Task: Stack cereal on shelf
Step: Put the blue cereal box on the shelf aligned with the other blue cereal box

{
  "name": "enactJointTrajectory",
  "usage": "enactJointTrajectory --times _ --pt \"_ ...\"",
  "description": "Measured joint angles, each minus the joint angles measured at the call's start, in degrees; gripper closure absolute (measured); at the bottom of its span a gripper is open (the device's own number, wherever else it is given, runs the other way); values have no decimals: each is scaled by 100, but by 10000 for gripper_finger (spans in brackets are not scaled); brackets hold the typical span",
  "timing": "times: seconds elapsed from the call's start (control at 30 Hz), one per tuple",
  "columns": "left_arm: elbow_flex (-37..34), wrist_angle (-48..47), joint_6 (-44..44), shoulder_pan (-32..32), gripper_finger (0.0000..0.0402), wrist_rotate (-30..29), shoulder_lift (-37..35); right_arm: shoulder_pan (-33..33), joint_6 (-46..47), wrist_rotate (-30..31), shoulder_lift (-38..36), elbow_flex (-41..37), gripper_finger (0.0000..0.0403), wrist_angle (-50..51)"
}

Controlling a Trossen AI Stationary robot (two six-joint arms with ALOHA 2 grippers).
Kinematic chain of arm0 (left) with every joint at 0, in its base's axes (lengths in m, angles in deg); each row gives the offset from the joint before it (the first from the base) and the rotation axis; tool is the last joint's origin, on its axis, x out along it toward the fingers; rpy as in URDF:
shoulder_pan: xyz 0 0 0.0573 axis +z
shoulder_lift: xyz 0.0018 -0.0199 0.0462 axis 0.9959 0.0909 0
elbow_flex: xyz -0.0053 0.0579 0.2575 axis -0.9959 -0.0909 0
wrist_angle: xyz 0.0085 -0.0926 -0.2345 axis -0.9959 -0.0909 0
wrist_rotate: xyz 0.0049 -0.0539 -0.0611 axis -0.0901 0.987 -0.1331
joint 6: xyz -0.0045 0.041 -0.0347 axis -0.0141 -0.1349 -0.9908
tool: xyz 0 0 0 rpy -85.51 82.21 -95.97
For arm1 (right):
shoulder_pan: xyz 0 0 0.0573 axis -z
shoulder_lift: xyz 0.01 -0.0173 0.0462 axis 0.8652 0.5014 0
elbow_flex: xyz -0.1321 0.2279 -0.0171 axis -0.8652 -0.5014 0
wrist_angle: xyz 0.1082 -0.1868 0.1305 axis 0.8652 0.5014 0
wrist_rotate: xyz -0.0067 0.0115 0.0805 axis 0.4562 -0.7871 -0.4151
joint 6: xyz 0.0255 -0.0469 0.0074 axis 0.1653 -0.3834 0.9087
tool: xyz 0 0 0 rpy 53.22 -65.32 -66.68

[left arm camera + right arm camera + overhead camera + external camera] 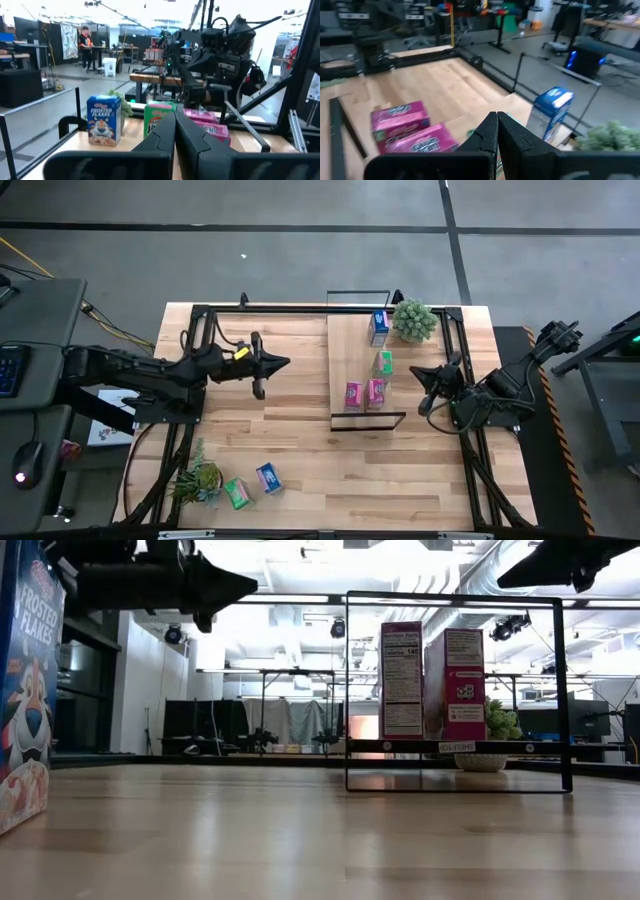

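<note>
Tabletop (300, 430): two loose boxes (252, 486) lie at its near-left corner, nearer the left gripper (283, 363); both grippers' fingers together, empty.

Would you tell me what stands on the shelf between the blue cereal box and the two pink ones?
A green cereal box stands between the blue box and the pink boxes on the shelf, as the high view shows.

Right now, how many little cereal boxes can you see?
6. Four stand on the shelf: blue box, green box, two pink boxes. Two lie on the table's near left corner: green box, blue box.
</note>
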Motion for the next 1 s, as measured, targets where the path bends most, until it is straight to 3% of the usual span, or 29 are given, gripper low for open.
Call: enactJointTrajectory --times 0.27,0.6,1.0 --pt "18 -77 -67 0 402 -138 -67 13 -13 899 -4 -1 402 -141" --pt "18 -147 -411 -61 402 -102 -65 148 -11 893 -1 -2 402 -353" --pt "18 37 -45 -203 401 -128 -65 313 -136 885 4 -2 402 -591"
